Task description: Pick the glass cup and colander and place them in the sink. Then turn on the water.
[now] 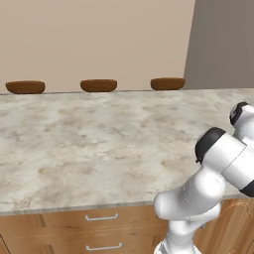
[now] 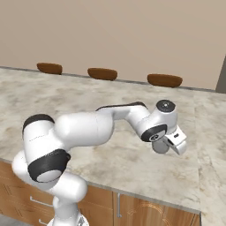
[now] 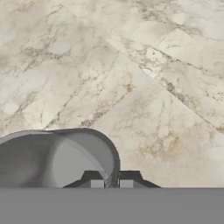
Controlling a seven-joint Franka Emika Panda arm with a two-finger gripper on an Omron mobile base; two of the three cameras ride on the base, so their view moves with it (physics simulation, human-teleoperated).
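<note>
The glass cup [image 3: 57, 159] is a small translucent grey tumbler. In the hand view it lies at the lower left, with its rim wall pinched between the two dark fingertips of my gripper [image 3: 111, 180]. In the right base view the glass cup [image 2: 160, 147] hangs under the hand, and my gripper [image 2: 170, 143] is shut on it over the right part of the marble counter [image 2: 132, 167]. I cannot tell whether the cup's base touches the counter. The colander, the sink and the water are out of view.
Three brown rounded shapes [image 1: 98, 85] line the counter's far edge in front of a beige wall. Wooden drawers with metal handles [image 1: 101, 217] run below the near edge. The arm's elbow [image 2: 44, 145] rises over the near counter edge.
</note>
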